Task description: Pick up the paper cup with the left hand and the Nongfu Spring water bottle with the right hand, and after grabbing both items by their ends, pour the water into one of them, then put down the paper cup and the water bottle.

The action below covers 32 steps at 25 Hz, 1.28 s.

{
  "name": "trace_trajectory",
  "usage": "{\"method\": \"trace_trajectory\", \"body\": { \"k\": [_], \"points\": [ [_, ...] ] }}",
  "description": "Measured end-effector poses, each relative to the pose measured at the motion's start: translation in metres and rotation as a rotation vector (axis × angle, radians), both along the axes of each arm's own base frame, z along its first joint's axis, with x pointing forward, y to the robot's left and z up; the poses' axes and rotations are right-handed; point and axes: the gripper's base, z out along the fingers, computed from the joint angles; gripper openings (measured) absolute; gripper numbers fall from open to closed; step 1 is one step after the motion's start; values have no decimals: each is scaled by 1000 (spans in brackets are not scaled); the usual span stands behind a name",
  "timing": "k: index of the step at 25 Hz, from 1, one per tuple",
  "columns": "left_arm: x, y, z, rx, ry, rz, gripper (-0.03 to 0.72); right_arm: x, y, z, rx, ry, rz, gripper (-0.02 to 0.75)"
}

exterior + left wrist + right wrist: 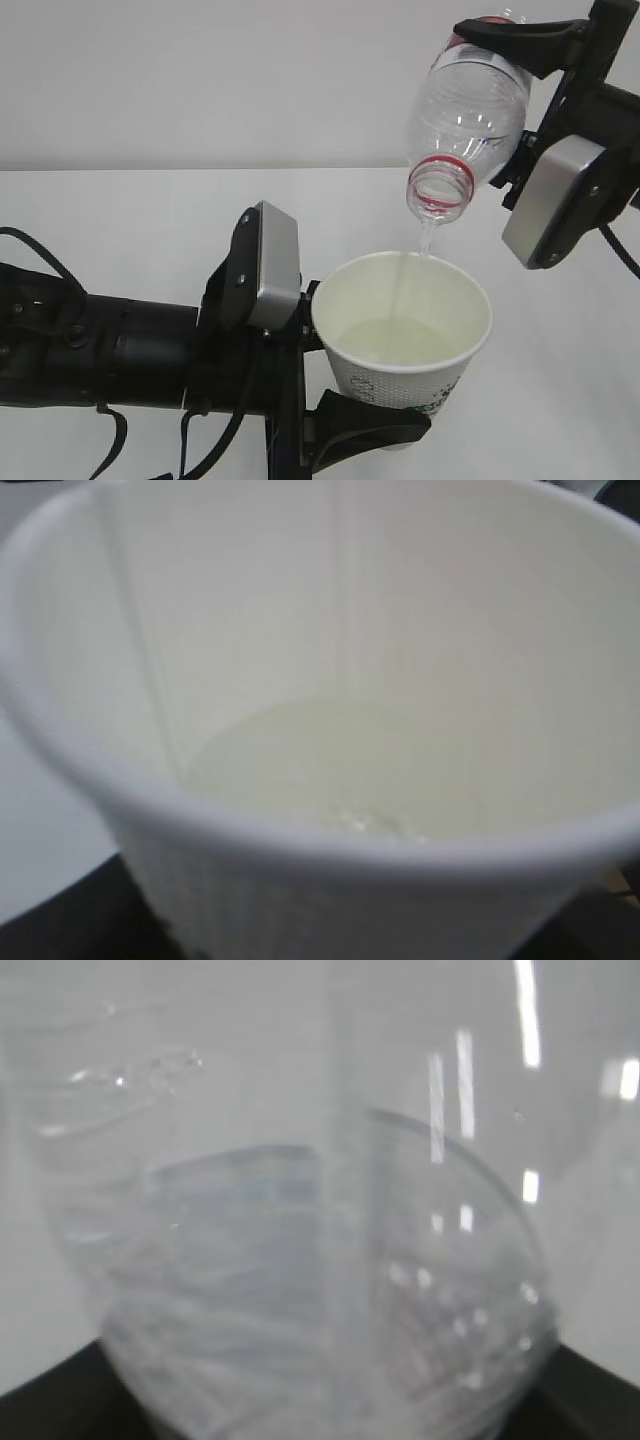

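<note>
White paper cup (404, 345) upright in left hand (335, 375), clamped at its side, pale pool inside | Nongfu Spring water bottle (466, 118) tipped neck-down above cup, gripped by right hand (520, 45) | water (402, 290) streaming from neck into cup

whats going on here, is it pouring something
Yes. The right gripper holds a clear water bottle tipped mouth-down above a paper cup, which the left gripper holds upright from the side. A thin stream of water runs from the bottle's mouth into the cup, and a shallow pool has already gathered at the bottom. Both things are held in the air over the white table.
</note>
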Motion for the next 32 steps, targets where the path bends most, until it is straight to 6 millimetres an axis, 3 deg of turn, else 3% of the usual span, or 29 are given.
{"method": "trace_trajectory", "body": {
  "k": [32],
  "points": [
    [0,0,0,2,-1,-1,528,0,0,0,-4,-6,-4,525]
  ]
}}
